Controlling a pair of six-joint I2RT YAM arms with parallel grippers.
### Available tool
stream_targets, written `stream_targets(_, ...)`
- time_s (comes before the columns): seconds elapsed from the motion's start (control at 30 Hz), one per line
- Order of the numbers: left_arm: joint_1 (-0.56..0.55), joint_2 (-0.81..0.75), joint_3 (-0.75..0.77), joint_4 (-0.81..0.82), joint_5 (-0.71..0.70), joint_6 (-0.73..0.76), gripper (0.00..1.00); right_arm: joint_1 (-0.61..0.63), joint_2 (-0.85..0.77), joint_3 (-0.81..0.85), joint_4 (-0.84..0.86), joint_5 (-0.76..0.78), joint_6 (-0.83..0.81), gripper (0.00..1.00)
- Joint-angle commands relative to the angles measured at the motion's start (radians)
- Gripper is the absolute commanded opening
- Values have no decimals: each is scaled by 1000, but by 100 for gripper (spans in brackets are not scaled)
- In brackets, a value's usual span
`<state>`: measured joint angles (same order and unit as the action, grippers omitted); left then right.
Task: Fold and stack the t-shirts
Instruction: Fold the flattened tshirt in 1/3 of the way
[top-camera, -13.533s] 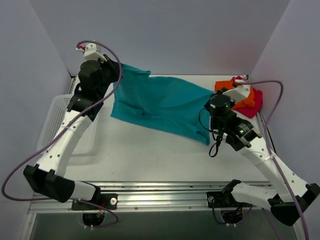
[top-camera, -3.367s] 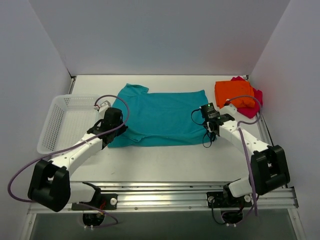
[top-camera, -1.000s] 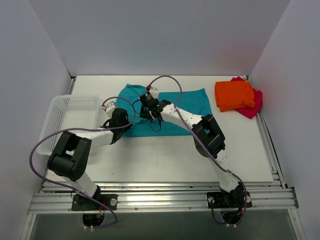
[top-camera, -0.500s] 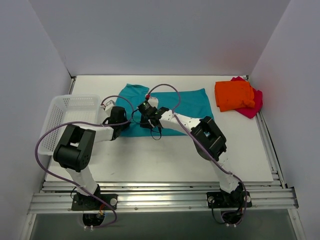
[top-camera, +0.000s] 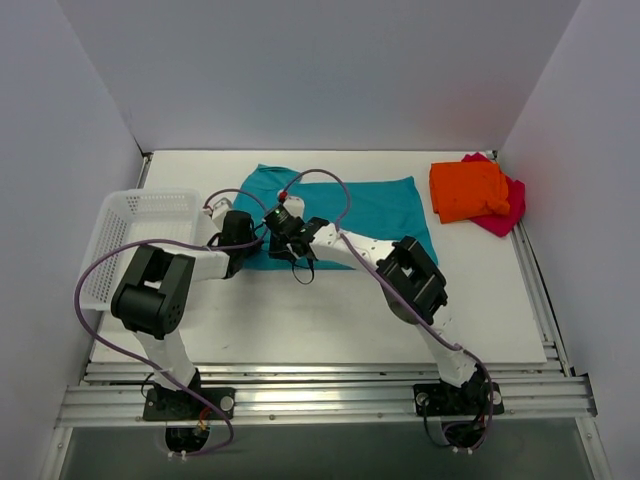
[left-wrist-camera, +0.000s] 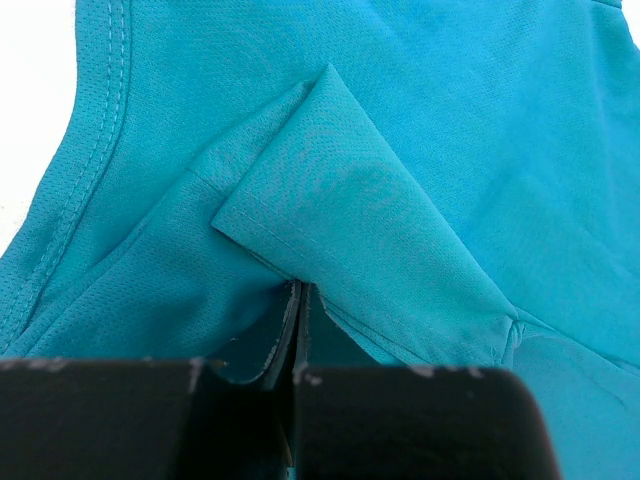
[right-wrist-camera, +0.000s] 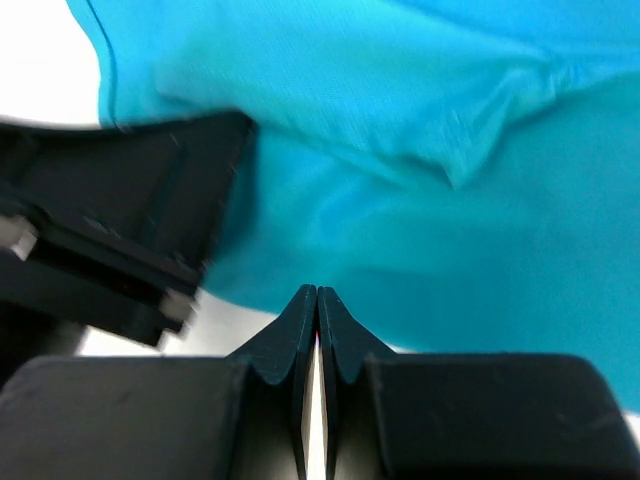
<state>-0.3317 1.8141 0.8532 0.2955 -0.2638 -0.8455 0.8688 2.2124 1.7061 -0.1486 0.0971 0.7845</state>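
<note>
teal shirt (top-camera: 370, 210): spread flat on the table (top-camera: 300, 320), its left end just right of the basket (top-camera: 150, 193); not yet a compact fold.
orange shirt (top-camera: 467, 190): far side of the table from the basket, folded into a compact rectangle, lying partly on the pink shirt (top-camera: 507, 215).
left gripper (left-wrist-camera: 297, 300): just right of the basket, at the teal shirt's near-left corner. Fingers pressed together, tips tucked under the sleeve flap (left-wrist-camera: 330, 200). There looks to be a sliver of teal in the slit, so I read it as pinching cloth.
right gripper (right-wrist-camera: 317, 295): just beyond the left one from the basket, at the shirt's near edge. Fingers together, and I see no cloth between them.
handling: thin fine-mesh knit. Likely very light, limp and with no stiffness, so it will sag from any single hold and drag creases.
grip: best on stitched hems and corners, where the doubled layers give the pads more to bite. Probably needs two spread points to keep an edge straight.
risk: the sleeve flap is already doubled over and could get trapped in the next fold.
labels: no brand, tag, print or writing readable on any shirt or on the basket.
</note>
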Motion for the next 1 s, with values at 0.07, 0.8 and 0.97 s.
stream_targets(0.07,5,-21,-14,11,17,3,2,-39,81,128,-35,23,-14,0)
stream_targets(0.8,13,-59,-82,57,51,8,2,-109,251,300,-95,26,-16,0)
stream_targets(0.97,14,-55,-79,60,51,14,2,-97,221,316,-106,26,-16,0)
